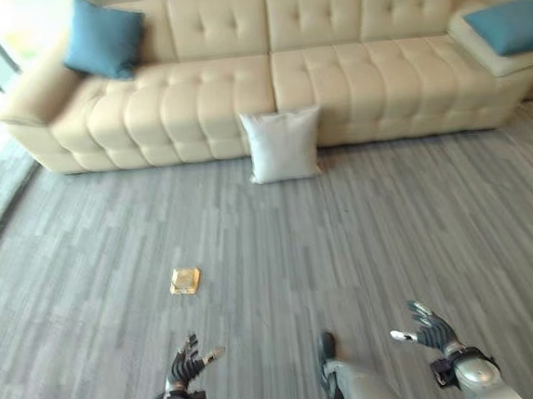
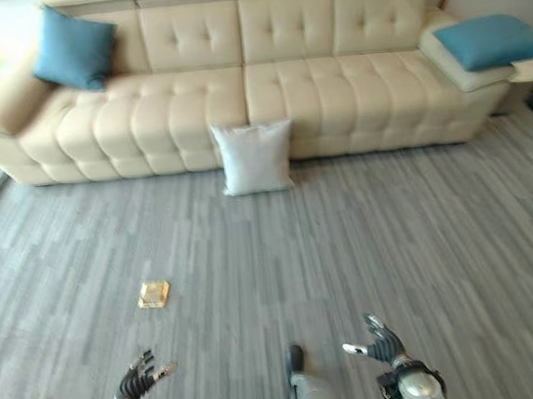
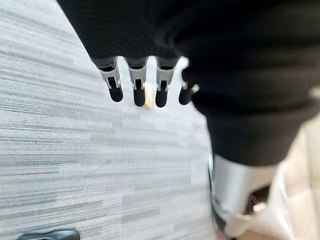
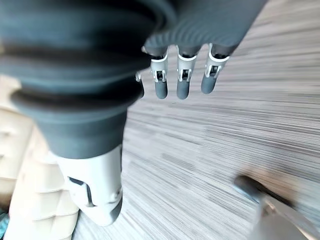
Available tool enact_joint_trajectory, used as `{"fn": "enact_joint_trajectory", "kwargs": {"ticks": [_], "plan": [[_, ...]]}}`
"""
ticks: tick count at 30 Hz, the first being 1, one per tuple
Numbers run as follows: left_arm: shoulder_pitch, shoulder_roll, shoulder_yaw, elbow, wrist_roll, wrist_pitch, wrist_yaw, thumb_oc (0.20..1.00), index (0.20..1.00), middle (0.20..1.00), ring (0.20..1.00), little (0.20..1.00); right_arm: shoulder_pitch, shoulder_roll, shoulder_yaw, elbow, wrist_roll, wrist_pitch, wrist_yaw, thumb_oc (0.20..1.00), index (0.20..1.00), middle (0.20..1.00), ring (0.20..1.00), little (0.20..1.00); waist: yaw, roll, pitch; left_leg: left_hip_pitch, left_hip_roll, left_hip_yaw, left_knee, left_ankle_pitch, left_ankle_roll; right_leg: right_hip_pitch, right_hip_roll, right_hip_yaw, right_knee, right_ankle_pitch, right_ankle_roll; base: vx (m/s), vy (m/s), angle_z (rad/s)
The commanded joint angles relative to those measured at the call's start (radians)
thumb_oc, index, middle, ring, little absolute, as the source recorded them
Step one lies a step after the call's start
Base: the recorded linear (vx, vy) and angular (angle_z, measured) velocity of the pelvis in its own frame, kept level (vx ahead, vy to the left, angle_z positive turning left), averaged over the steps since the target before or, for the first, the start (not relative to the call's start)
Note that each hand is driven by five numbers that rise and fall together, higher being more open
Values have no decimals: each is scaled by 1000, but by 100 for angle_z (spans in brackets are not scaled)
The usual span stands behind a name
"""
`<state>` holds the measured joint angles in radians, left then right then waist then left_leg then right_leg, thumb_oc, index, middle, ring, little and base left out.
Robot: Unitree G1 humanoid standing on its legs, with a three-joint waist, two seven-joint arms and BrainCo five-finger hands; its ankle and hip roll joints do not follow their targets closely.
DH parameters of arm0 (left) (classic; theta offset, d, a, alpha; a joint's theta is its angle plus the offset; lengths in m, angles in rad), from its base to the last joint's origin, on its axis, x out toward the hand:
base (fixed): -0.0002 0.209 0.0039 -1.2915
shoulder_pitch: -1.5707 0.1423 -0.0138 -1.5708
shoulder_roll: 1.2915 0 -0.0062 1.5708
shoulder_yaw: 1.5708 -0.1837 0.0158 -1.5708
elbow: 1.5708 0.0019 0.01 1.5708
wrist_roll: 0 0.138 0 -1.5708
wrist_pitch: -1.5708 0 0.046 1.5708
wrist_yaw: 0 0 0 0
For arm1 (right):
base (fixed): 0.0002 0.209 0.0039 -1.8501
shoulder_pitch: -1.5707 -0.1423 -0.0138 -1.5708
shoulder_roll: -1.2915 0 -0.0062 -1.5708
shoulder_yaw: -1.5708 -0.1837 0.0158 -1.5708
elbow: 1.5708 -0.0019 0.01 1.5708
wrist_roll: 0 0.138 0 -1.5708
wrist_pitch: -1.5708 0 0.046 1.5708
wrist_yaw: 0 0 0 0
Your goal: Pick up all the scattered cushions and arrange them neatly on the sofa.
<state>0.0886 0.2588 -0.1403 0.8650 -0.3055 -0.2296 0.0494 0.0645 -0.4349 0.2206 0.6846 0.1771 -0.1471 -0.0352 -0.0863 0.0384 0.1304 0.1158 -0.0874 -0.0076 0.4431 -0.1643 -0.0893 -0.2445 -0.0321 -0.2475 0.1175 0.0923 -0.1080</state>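
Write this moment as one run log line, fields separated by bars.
white square cushion: on grey floor, leaning on cream tufted sofa | left hand: open, empty | right hand: open, empty

No legible text, label, number or sign on anything here.

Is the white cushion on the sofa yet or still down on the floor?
On the floor. The white cushion stands upright on the grey carpet, leaning against the front of the cream sofa, below the seat.
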Motion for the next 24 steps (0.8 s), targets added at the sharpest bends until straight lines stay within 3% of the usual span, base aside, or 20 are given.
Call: {"fn": "enact_joint_trajectory", "kwargs": {"ticks": [1,2,4,5,7,10,11,14,17,18,20,21,24], "plan": [[-34,96,1,-71,-8,-31,-7,1000,1000,1000,1000,1000,-46,-25,-4,-41,26,-48,-9,1000,1000,1000,1000,1000,-8,-67,36,-46,162,33,55,206,-38,88,-16,53,-10,-135,130,318,-260,-5],[-42,98,-1,-69,-10,-28,-6,1000,1000,1000,1000,1000,-45,-24,-4,-44,31,-46,-11,1000,1000,1000,1000,1000,-1,-80,46,-87,174,53,98,199,-25,110,-16,64,-11,-149,122,320,-222,-19],[-52,97,-7,-67,-14,-28,-7,1000,1000,1000,1000,1000,-46,-26,-1,-41,38,-46,-13,1000,1000,1000,1000,1000,17,-98,63,-171,170,86,97,125,10,159,-15,86,-25,-173,121,390,-165,-32],[-45,99,-13,-84,-11,-29,-12,1000,1000,1000,1000,1000,-44,-32,-2,-47,39,-46,-10,1000,1000,1000,1000,1000,37,-108,69,-231,150,96,20,68,31,202,-12,104,-47,-191,128,479,-109,-45],[-38,99,-20,-94,-9,-29,-14,1000,1000,1000,1000,1000,-44,-33,-5,-48,38,-46,-13,1000,1000,1000,1000,1000,56,-116,73,-295,126,97,-84,51,38,244,-11,119,-67,-206,138,380,-26,-40],[-30,99,-22,-95,-6,-32,-12,1000,1000,1000,1000,1000,-57,-26,-4,-33,41,-49,-23,1000,1000,1000,1000,1000,85,-107,68,-372,103,72,-269,159,24,309,22,150,-108,-220,151,384,37,-65],[-30,96,-24,-98,-3,-31,-11,1000,1000,1000,1000,1000,-65,-21,-4,-26,40,-50,-28,1000,1000,1000,1000,1000,98,-104,67,-398,103,97,-344,203,22,350,32,169,-118,-231,160,490,102,-68],[-20,96,-14,-90,2,-28,-9,1000,1000,1000,1000,1000,-67,-18,-3,-25,32,-46,-23,1000,1000,1000,1000,1000,111,-98,54,-385,110,112,-388,222,28,373,44,205,-102,-249,160,317,114,-63],[-11,89,-2,-68,2,-27,-8,1000,1000,1000,1000,1000,-66,-8,5,-32,15,-42,-13,1000,1000,1000,1000,1000,120,-107,28,-372,86,95,-333,202,55,395,7,224,-65,-254,190,437,233,-66],[-8,95,5,-63,5,-30,-7,1000,1000,1000,1000,1000,-72,1,13,-40,3,-40,-6,1000,1000,1000,1000,1000,129,-123,13,-349,71,114,-312,158,81,392,-33,238,-15,-231,219,450,254,-103],[-8,101,9,-67,5,-27,-8,1000,1000,1000,1000,1000,-71,2,19,-51,-9,-39,2,1000,1000,1000,1000,1000,132,-128,7,-325,58,121,-302,128,102,351,-55,247,69,-175,249,362,234,-76],[-9,108,13,-74,1,-26,-7,1000,1000,1000,1000,1000,-77,6,18,-64,-10,-39,4,1000,1000,1000,1000,1000,129,-124,11,-295,44,121,-298,93,126,295,-77,239,187,-104,283,250,177,-18],[-19,113,13,-72,0,-25,-3,1000,1000,1000,1000,1000,-83,11,22,-82,-7,-38,5,1000,1000,1000,1000,1000,116,-110,24,-241,36,105,-310,70,142,207,-81,224,274,-58,281,211,125,14]]}}
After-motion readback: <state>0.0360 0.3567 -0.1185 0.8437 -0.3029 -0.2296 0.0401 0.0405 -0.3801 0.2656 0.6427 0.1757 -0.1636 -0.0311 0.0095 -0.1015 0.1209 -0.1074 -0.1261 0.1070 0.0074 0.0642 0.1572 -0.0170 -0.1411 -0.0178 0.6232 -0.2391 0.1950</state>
